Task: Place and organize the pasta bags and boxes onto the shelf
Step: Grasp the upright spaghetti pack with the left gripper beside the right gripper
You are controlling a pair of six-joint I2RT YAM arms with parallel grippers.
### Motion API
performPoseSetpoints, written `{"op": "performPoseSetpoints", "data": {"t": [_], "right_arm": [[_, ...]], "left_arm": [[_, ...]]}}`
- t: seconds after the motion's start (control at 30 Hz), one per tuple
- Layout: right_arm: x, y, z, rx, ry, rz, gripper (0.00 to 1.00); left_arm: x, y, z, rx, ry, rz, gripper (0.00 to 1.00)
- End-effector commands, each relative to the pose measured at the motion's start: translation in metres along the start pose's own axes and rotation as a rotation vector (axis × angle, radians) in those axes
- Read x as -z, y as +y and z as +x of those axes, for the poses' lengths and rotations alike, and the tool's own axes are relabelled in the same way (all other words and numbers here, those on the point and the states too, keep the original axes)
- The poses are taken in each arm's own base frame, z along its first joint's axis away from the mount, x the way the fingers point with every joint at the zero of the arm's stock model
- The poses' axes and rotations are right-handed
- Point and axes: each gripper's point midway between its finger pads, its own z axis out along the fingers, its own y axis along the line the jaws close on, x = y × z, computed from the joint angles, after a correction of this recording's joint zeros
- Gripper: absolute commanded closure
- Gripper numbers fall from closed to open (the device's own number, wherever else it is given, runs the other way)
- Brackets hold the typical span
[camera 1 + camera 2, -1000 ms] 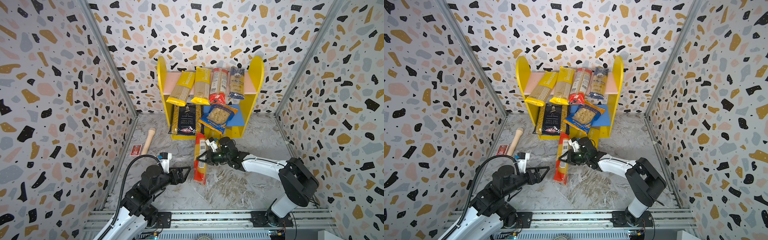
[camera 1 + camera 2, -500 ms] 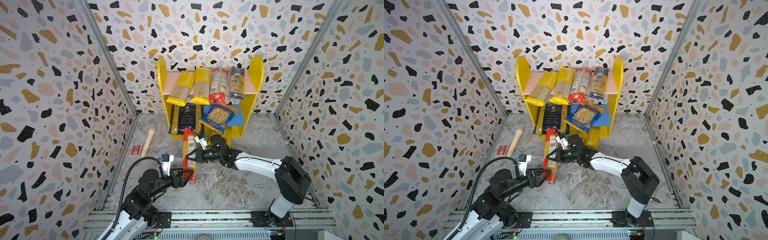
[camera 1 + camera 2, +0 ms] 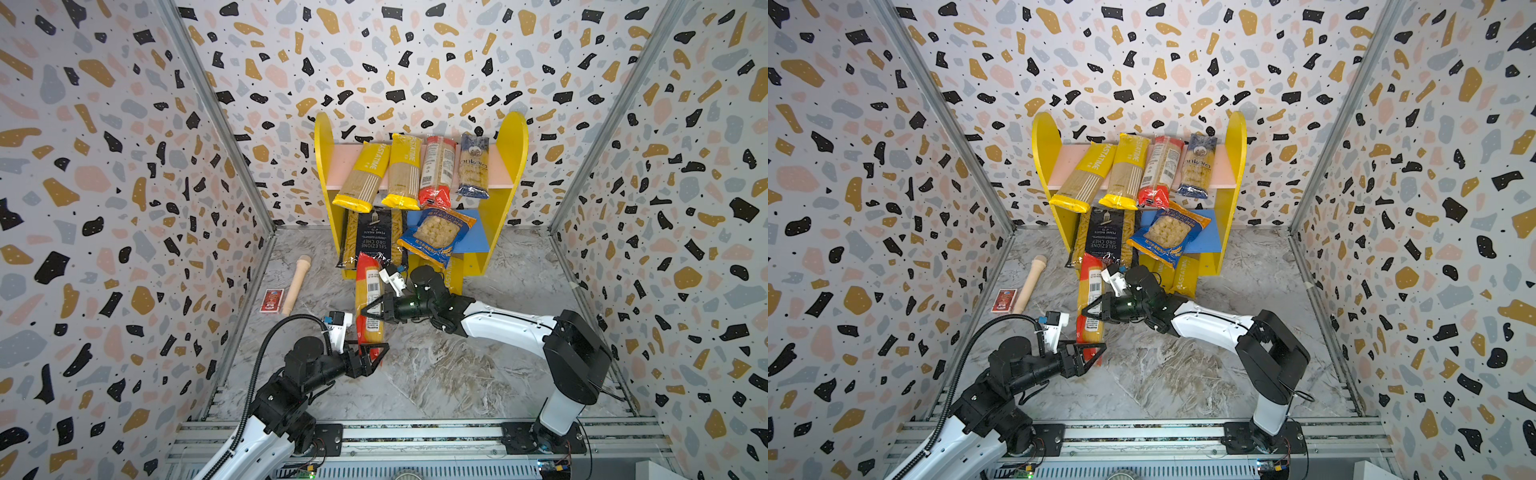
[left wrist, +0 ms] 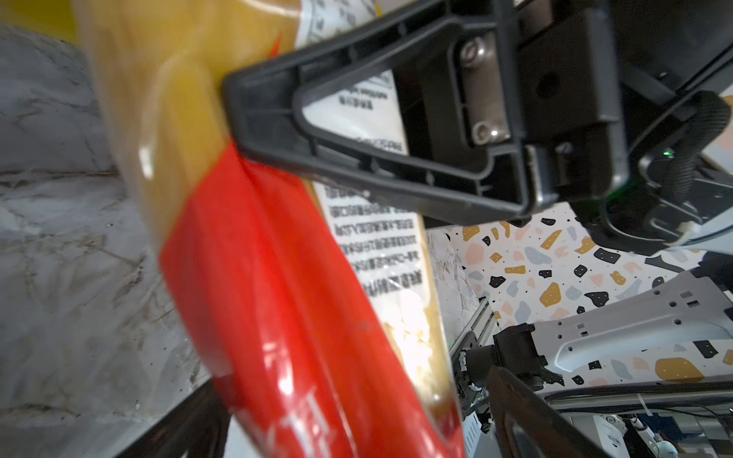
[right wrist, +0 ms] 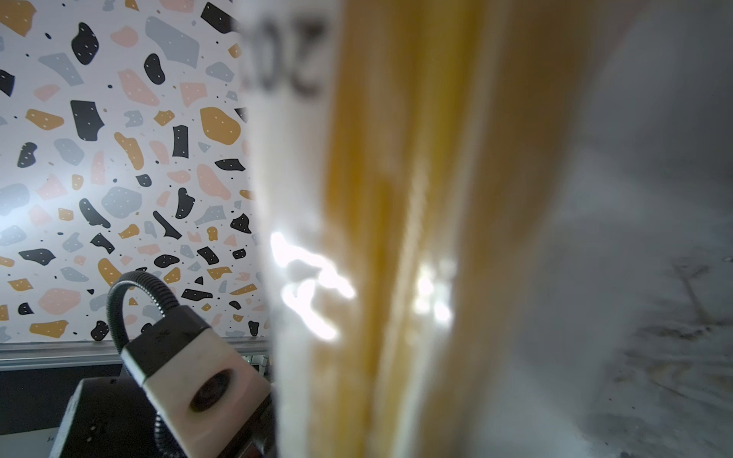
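Right tool [image 3: 367, 311]: clamped across the middle of the red-ended spaghetti pack [image 3: 366, 286].
Left tool [image 3: 372, 353]: jaws spread wide, either side of the pack's near red end.
Shelf [image 3: 513, 166]: beyond the right tool, just past the pack's far end.

Terrazzo-patterned walls [image 3: 124, 166] enclose a grey marbled floor [image 3: 436, 374].

Robot test booth (lab rig), terrazzo-print walls [image 3: 124, 166], aluminium rail [image 3: 415, 432]
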Motion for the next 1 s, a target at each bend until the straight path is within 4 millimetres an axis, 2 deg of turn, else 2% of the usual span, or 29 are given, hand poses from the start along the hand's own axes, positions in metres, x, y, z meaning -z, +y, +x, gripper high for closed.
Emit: {"op": "performPoseSetpoints", "data": {"t": [0.0,0.13,0.33,0.43,0.67,0.73,0.8,0.87,0.9,0.97], "right_arm": [[0.017,0.071,-0.021,0.135,-0.063,-0.163,1.0],[0.016,0.071,-0.013,0.137,-0.046,-0.162,1.0],[0.016,0.068,-0.007,0.132,-0.033,-0.156,1.0],[0.013,0.075,-0.006,0.141,-0.017,-0.175,1.0],[0.004,0.082,0.002,0.148,0.012,-0.176,1.0],[0.004,0.085,0.004,0.15,0.015,-0.181,1.0],[0.005,0.089,0.004,0.16,0.017,-0.187,1.0],[0.006,0.09,0.004,0.166,0.02,-0.179,1.0],[0.007,0.09,0.004,0.169,0.019,-0.172,1.0],[0.009,0.089,0.004,0.176,0.018,-0.156,1.0]], "left_arm": [[0.002,-0.005,-0.013,-0.036,-0.066,0.01,0.0],[0.007,0.001,-0.023,-0.027,-0.13,-0.032,0.01],[0.005,-0.002,-0.023,-0.031,-0.124,-0.016,0.26],[0.002,-0.001,-0.019,-0.033,-0.098,-0.01,0.28],[-0.001,-0.015,-0.02,-0.037,-0.096,0.069,0.25],[-0.001,-0.015,-0.019,-0.046,-0.087,0.073,0.37],[-0.002,-0.014,-0.016,-0.049,-0.075,0.07,0.58],[-0.002,-0.015,-0.015,-0.057,-0.067,0.074,0.75],[-0.001,-0.016,-0.016,-0.064,-0.07,0.069,0.82],[0.001,-0.016,-0.017,-0.078,-0.071,0.06,0.88]]}}
